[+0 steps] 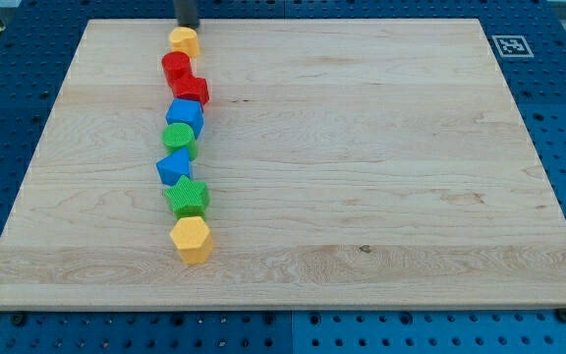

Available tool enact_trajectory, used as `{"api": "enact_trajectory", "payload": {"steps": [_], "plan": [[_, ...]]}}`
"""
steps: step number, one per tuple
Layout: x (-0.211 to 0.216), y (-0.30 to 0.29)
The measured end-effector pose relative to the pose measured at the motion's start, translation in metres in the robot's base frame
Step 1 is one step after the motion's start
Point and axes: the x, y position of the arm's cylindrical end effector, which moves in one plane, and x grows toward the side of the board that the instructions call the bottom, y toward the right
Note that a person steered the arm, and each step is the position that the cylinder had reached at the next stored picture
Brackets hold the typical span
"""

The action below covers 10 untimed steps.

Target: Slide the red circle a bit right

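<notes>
Wooden table [362,147] carrying a block column at view's left. Tip [186,26] low just beyond yellow block [184,40]; no hand fitted. Red circle [176,67] touching red block [192,90]; risking dragging neighbours along.

On the surface [381,177], left of centre, a column runs from the view's top to bottom: upper yellow block [184,40], red circle [176,67], red block [193,91], upper blue block [185,114], green circle [179,139], lower blue block [174,166], green star [187,197], yellow hexagon [192,239]. My tip [186,26] sits just beyond the topmost block.
</notes>
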Motion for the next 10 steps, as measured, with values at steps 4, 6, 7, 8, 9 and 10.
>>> {"api": "enact_trajectory", "payload": {"steps": [4,6,7,8,9,10], "plan": [[0.096,-0.058],[0.107,-0.050],[0.107,-0.040],[0.107,-0.031],[0.107,-0.029],[0.107,-0.026]]}}
